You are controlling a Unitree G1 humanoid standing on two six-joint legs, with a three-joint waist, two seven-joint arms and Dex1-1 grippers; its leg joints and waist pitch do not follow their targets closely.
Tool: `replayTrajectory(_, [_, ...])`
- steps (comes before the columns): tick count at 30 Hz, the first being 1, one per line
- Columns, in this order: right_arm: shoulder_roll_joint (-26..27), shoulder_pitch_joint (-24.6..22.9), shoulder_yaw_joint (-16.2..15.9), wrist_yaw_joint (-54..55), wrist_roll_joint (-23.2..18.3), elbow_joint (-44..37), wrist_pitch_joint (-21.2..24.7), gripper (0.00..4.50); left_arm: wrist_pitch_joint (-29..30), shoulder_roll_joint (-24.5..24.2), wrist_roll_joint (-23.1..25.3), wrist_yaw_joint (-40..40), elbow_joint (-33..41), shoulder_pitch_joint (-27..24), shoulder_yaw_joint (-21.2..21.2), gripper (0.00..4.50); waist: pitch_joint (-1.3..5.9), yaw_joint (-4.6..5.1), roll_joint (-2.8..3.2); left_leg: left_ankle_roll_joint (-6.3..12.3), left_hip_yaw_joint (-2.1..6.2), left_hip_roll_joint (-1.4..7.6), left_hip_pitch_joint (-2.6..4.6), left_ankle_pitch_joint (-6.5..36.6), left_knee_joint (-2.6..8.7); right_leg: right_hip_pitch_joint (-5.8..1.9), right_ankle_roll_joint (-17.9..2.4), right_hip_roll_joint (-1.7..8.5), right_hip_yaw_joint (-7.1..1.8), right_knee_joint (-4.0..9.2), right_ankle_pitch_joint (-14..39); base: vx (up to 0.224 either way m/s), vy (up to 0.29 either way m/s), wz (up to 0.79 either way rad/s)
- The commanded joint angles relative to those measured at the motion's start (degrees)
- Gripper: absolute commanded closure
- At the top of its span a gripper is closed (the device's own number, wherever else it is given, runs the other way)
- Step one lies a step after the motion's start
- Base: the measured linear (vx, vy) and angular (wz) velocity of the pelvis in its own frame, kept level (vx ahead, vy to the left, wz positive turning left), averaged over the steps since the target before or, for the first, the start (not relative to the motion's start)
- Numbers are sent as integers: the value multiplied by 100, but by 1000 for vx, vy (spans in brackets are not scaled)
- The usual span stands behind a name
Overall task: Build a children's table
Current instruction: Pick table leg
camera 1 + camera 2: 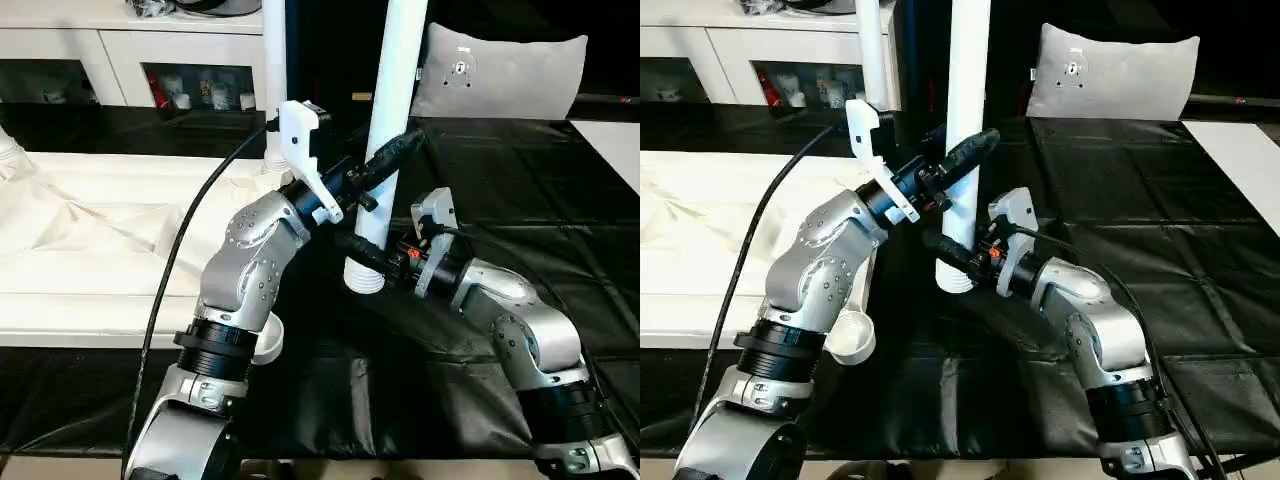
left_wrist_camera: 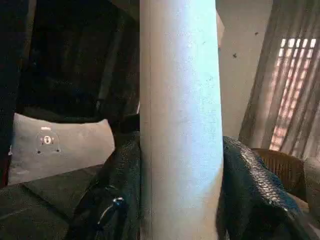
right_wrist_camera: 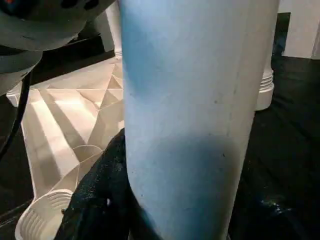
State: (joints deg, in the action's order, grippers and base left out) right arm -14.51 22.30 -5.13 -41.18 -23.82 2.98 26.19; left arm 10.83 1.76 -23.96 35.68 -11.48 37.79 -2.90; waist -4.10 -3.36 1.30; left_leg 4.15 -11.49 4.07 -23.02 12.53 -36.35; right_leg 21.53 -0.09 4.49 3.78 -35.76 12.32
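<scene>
A white leg (image 1: 395, 90) stands upright over the black cover, just right of the white tabletop (image 1: 90, 230). My left gripper (image 1: 392, 158) is shut on the leg's middle; in the left wrist view the leg (image 2: 180, 120) sits between both black fingers (image 2: 250, 185). My right gripper (image 1: 365, 255) is shut on the leg just above its ribbed lower end (image 1: 364, 278). The tabletop lies underside up, ribs showing. A second leg (image 1: 273, 80) stands in its far corner socket. The near corner socket (image 1: 852, 338) sits open below my left forearm.
Black sheeting (image 1: 520, 190) covers the work surface to the right and front. A grey cushion (image 1: 500, 70) leans at the back right. A white cabinet (image 1: 100, 50) with shelves runs along the back left. A black cable (image 1: 175, 260) hangs over the tabletop edge.
</scene>
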Motion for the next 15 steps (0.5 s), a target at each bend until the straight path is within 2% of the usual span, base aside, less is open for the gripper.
replayTrajectory(1, [5,106,99,20,-31,7,35,189,32,-81,187,-267,13,148,88,268,394,6,-30,-469,524,1030,198,1223,606,-197,-1702,796,-430,324,-77,0,0,0])
replayTrajectory(4, [26,132,326,-73,-363,-53,191,169,39,-159,274,-395,-117,231,144,268,393,10,-39,-393,529,1024,195,1214,598,-207,-1685,804,-436,335,-40,0,0,0])
replayTrajectory(5, [48,138,395,-71,-458,-74,240,146,36,-172,287,-407,-135,239,151,271,391,5,-34,-390,527,1027,195,1221,597,-203,-1688,810,-437,339,-16,0,0,0])
replayTrajectory(8, [-60,165,675,-145,-731,-117,376,131,38,-234,297,-388,-194,258,178,273,404,-1,-21,-397,525,1032,216,1148,604,-188,-1677,779,-420,320,-97,0,0,0])
replayTrajectory(12, [-255,193,780,-147,-643,-27,326,89,52,-273,274,-364,-195,263,159,273,413,-9,-22,-434,507,1019,217,1034,604,-196,-1709,777,-405,300,-312,0,0,0])
replayTrajectory(15, [-320,213,763,-142,-592,-39,355,67,74,-271,253,-322,-157,253,125,273,409,-9,-23,-394,506,1007,192,1040,586,-212,-1740,808,-418,316,-283,0,0,0])
